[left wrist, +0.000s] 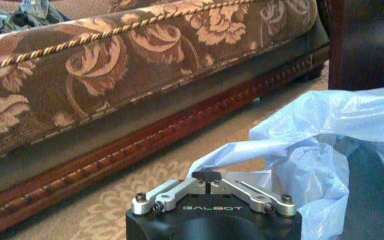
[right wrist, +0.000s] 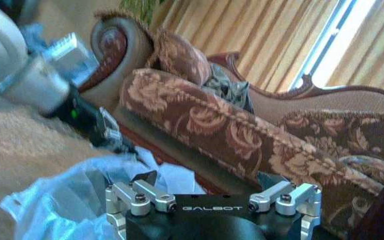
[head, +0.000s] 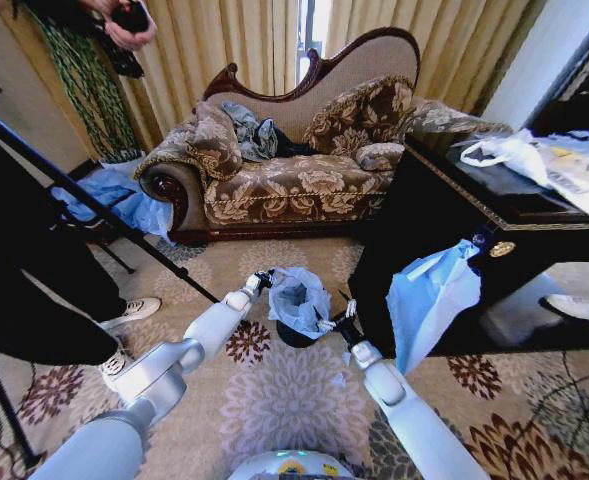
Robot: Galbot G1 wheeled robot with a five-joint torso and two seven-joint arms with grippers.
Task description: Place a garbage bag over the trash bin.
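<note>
Our left gripper jaws pinch the garbage bag edge over the trash bin; right gripper jaws gape beside it

Daylight enters through the gap in the curtains behind the sofa, and in the right wrist view that window strip blows out to white. The head view stretches strongly at its edges, the dark cabinet and carpet drawn outward. The left side is dark with a person's black trousers. The left wrist view is fairly sharp, with the sofa's upholstery clear. In the right wrist view the left arm is blurred, perhaps from movement.
</note>
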